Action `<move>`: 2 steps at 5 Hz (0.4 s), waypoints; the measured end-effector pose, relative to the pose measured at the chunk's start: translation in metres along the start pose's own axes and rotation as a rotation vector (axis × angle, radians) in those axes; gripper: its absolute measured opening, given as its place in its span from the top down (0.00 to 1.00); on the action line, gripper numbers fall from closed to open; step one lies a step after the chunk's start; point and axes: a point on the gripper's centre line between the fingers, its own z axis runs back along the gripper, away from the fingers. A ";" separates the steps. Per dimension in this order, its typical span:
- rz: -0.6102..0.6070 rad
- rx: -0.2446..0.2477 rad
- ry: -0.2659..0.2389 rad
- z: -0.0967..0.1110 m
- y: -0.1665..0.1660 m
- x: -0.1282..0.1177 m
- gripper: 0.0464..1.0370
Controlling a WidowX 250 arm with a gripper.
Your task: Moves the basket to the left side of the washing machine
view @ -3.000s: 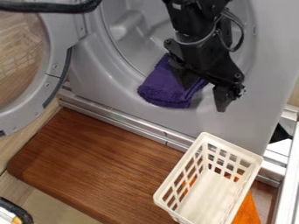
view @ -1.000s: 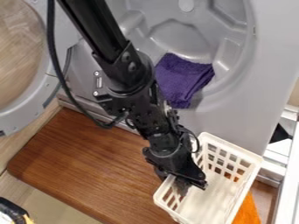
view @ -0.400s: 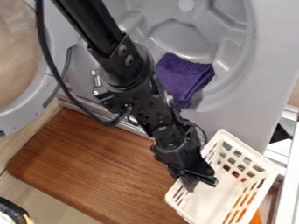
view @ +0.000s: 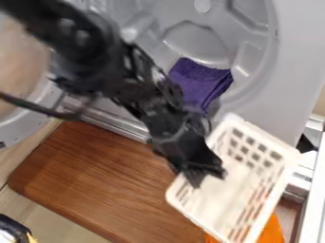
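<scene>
At the far left of my view the round door (view: 19, 125) of the washing machine (view: 282, 90) stands open, partly behind my arm (view: 117, 73). Down in the lower left corner there's a black-edged object (view: 15, 228) with a bit of yellow on it; I can't tell what it is.

Next comes the brown wooden board (view: 95, 175), lying along the foot of the machine, with a metal rail (view: 111, 121) between the two. My arm comes in from the upper left and slants down across the rail and over the board's back edge.

It ends at my gripper (view: 207, 176), which I have clamped on the basket's long left wall, nearer that wall's front end than its back. Just behind it, a purple cloth (view: 202, 83) lies bunched on the lower lip of the drum opening, its left part behind my arm.

The white plastic basket (view: 232, 199) is at the right end of the board, in front of the machine's right side, open side up and set at a slant. I can't tell whether its bottom touches anything. An orange cloth (view: 272, 229) shows beneath its front end, out on both sides.

Along the right edge of my view runs a white frame (view: 313, 194), with a small black piece (view: 306, 143) near its top.
</scene>
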 end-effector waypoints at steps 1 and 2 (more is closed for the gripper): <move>0.040 0.122 0.020 0.034 0.027 -0.005 0.96; 0.104 0.214 0.055 0.052 0.063 -0.020 0.96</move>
